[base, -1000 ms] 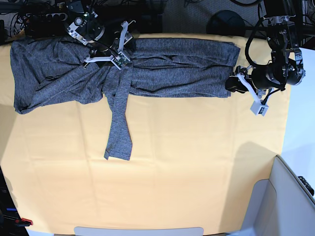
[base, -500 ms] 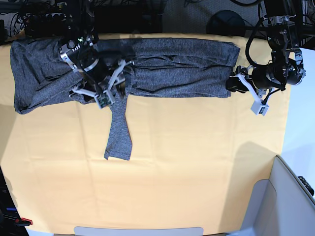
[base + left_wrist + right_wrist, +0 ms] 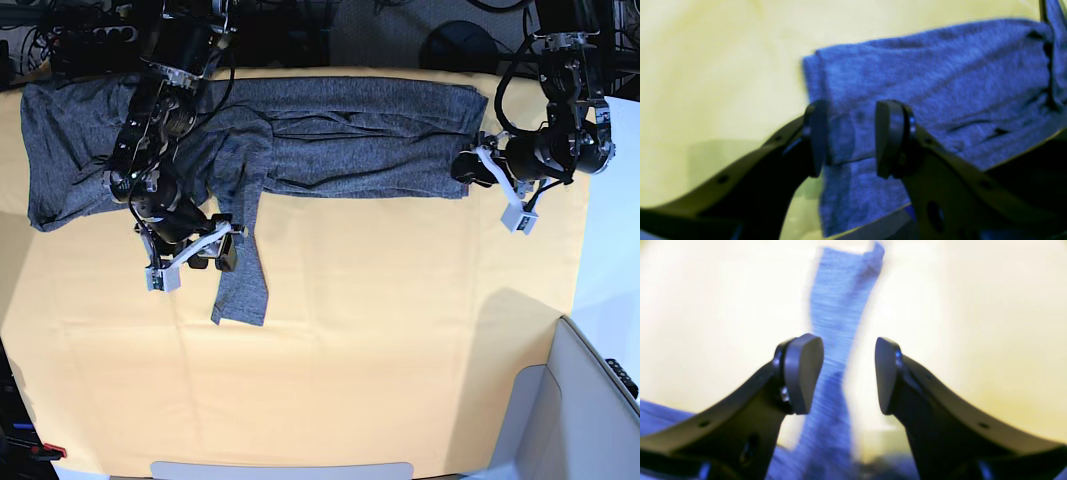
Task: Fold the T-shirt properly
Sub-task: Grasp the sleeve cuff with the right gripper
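The dark-grey T-shirt point(image 3: 350, 140) lies as a long band across the back of the yellow table point(image 3: 400, 330). One sleeve point(image 3: 243, 285) runs off it toward the front. My right gripper point(image 3: 218, 252) hangs well above that sleeve, open. In the right wrist view the sleeve point(image 3: 840, 306) stretches away beyond the gap of the right gripper point(image 3: 848, 376), blurred. My left gripper point(image 3: 465, 168) sits at the shirt's right end. In the left wrist view the left gripper point(image 3: 851, 138) is open, its fingers standing to either side of the shirt's folded edge point(image 3: 940, 83).
Dark cables and equipment point(image 3: 90, 40) line the table's back edge. A grey and white unit point(image 3: 580, 400) stands at the front right corner. A pale strip point(image 3: 280, 468) lies along the front edge, and a small red and black tool point(image 3: 40, 450) sits at the front left.
My right arm has swung from the shirt's back edge forward to above the hanging sleeve. The left gripper has barely moved. The shirt lies as before.
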